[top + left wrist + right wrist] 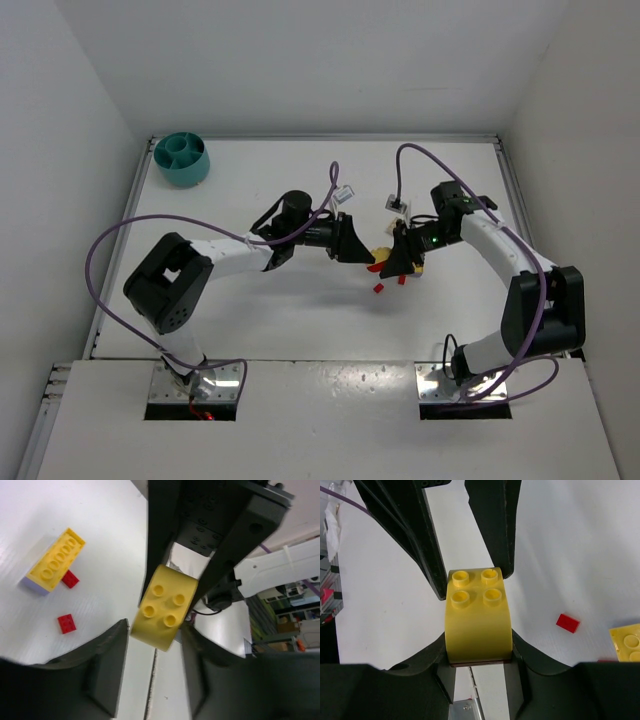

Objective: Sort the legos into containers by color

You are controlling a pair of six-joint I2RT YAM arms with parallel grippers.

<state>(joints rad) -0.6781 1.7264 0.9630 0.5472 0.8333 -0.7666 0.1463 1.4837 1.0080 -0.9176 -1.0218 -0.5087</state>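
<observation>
The four-stud yellow lego (477, 617) hangs over the middle of the table (300, 190), clamped in the right gripper (479, 642). The left gripper (152, 632) flanks its studded end; whether it grips is unclear. The left arm (225, 258) and right arm (495, 240) reach inward, wrists facing. The teal bowl (186, 176) sits in the far-left corner.

Light is bright and even in all three views, falling from above; the white table (250, 190) and the walls throw it back, so the shadows under my arms in the top view are soft and pale, with no hard edges. Through my left wrist the table glares almost blank white, with faint streaks; my own fingers (107, 670), close to the lens, are dark smears without detail; the room at the right edge is soft and washed out. Through my right wrist the yellow brick (479, 625) is sharp and evenly lit, with a mild sheen and small shadows inside its studs; my near fingers there are black and blurred.
</observation>
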